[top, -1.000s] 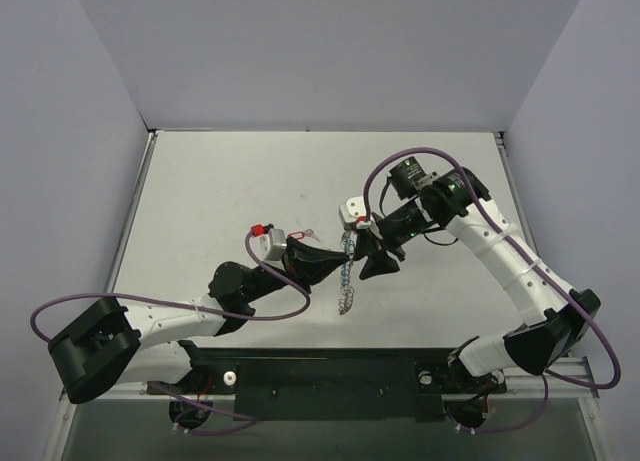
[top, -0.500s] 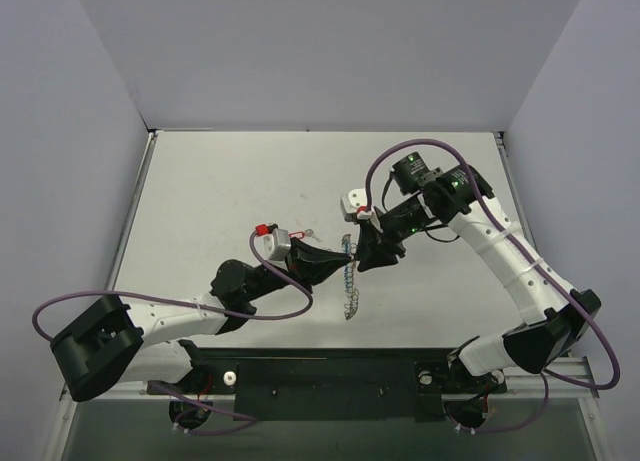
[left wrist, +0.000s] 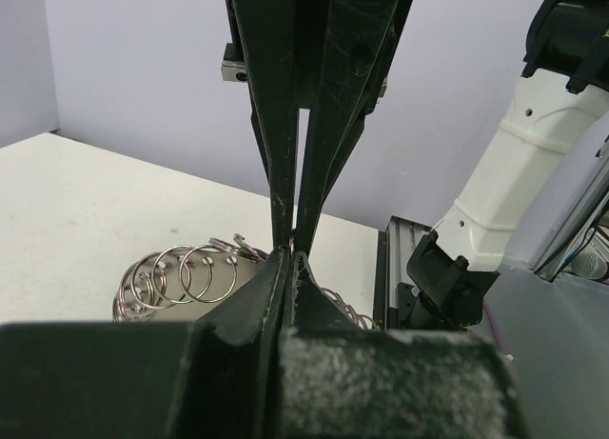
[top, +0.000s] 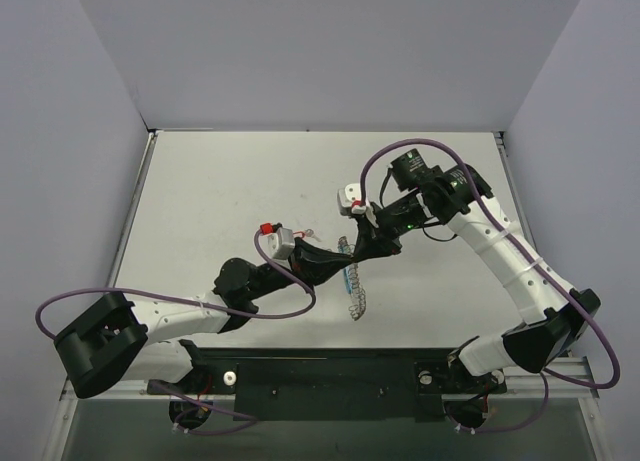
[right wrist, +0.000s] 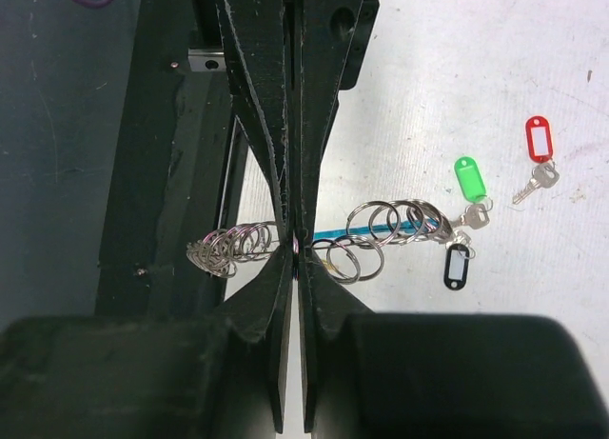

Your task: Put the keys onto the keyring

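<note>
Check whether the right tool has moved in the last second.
Yes. In the top view the right tool has shifted slightly away from the black base rail, closing on the keyring.

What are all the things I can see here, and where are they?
table: one, white, under everything
keyring: one, silver coil with a blue piece, stretched between the two grippers
green key: one, silver with green tag, by the coil's end
black key: one, black tag, by the same end
red key: one, silver with red tag, lying apart on the table
left arm: one, white and black, near edge
right arm: one, white and black, near edge
left gripper: one, black, shut on the keyring
right gripper: one, black, shut on the keyring
</note>
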`<state>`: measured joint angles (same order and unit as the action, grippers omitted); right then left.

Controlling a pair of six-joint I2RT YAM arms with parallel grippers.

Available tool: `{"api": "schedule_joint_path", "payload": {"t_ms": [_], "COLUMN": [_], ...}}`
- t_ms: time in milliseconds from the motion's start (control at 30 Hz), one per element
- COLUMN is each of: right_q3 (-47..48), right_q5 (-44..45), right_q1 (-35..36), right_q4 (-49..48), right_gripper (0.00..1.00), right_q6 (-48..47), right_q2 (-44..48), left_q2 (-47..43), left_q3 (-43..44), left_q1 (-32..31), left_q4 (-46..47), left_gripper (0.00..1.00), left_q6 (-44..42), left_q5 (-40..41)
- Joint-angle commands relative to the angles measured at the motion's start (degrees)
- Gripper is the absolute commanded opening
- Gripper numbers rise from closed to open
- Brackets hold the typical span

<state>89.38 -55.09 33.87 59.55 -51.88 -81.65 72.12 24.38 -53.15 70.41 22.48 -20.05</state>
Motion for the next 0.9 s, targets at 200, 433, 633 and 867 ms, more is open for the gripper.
{"api": "schedule_joint_path", "payload": {"t_ms": [200, 433, 633, 867], "right_q3": [-5.1, -12.8, -12.5, -9.9], "right_q5": [0.8, 13.8, 22.3, 42.4], "right_q1": [-5.6, -15.6, -31.2, -33.8], "right_q4": [-2.4, 0.1, 9.4, 2.2], "right_gripper": [0.00, 0.00, 0.00, 0.00], "right_q6": [5.1, 6.4, 1.8, 5.2], "right_q2": [5.2, 8.3, 5.4, -0.6], "left_q2": [-5.0, -19.4, -29.8, -30.3], "left_q3": [-2.0, -1.2, 7.1, 11.0], "left_q1": [1.6, 5.2, 7.5, 7.5], "left_q4": [2.5, -20.8, -58.3, -76.5], "left_gripper": [0.43, 0.56, 0.67, 0.69], "left_q6": [3.2, 0.2, -12.2, -25.6], "left_q5": [7.1, 9.9, 15.0, 18.4]}}
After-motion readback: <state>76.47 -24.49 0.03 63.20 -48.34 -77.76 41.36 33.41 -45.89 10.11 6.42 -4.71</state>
